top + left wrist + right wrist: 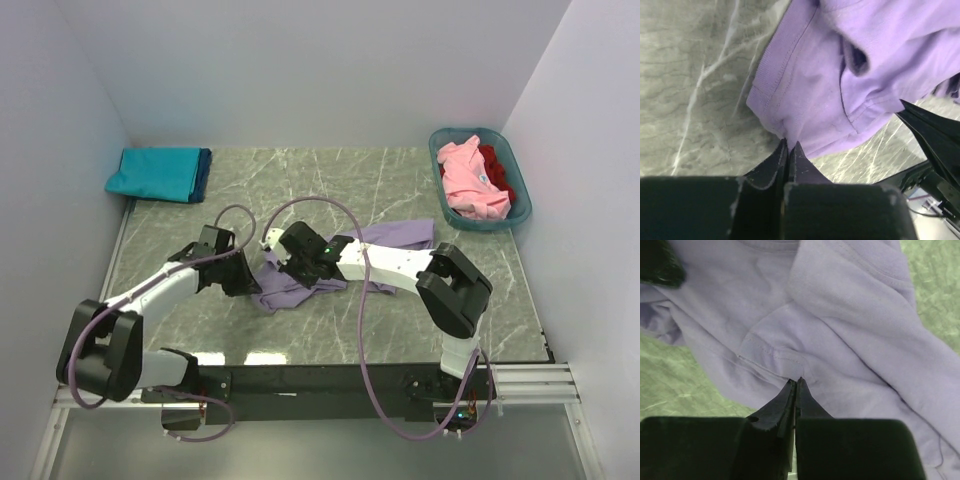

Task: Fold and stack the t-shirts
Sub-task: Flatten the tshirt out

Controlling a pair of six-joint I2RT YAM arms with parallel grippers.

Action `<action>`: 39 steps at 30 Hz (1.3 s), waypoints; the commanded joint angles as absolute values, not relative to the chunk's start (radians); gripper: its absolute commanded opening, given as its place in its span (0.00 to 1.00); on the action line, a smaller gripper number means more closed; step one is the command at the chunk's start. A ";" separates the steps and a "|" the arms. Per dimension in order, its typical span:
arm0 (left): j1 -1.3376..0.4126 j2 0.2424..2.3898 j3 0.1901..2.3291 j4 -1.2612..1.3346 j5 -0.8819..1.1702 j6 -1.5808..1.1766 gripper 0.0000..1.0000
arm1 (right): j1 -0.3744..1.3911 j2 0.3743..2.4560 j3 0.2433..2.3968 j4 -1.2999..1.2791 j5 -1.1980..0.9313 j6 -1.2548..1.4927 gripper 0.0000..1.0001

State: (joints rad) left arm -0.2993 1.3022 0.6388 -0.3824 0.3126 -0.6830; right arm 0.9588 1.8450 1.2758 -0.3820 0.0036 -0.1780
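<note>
A large lavender t-shirt (335,262) lies crumpled mid-table. My left gripper (250,281) is at its left end, jaws shut on the hem edge (790,131), with cloth pinched between the tips (790,146). Coming in from the right, my right gripper (270,257) is shut on a fold of the same shirt (850,325), tips together in the fabric (796,383). A folded teal t-shirt (152,172) rests on a dark blue one (205,170) at the back left. Pink (466,180) and red (497,166) t-shirts fill the basket.
The teal-blue plastic basket (517,213) stands at the back right corner by the right wall. Grey marble table (330,185) with walls on three sides. Purple cables loop over both arms. The right arm's dark body (935,135) shows close by in the left wrist view.
</note>
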 commanded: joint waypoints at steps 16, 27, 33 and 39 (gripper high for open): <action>-0.302 0.936 0.658 -0.594 0.150 -0.758 0.01 | 0.597 2.100 2.034 -0.337 0.600 -0.118 0.24; -0.302 0.963 0.687 -0.554 0.101 -0.761 0.01 | 0.600 1.792 1.671 -0.471 0.273 0.121 0.56; -0.301 1.026 0.761 -0.560 0.005 -0.733 0.01 | 0.607 1.579 1.309 -0.512 0.064 0.322 0.50; -0.272 1.051 0.813 -0.568 -0.078 -0.709 0.01 | 0.589 1.460 1.074 -0.566 0.191 0.373 0.51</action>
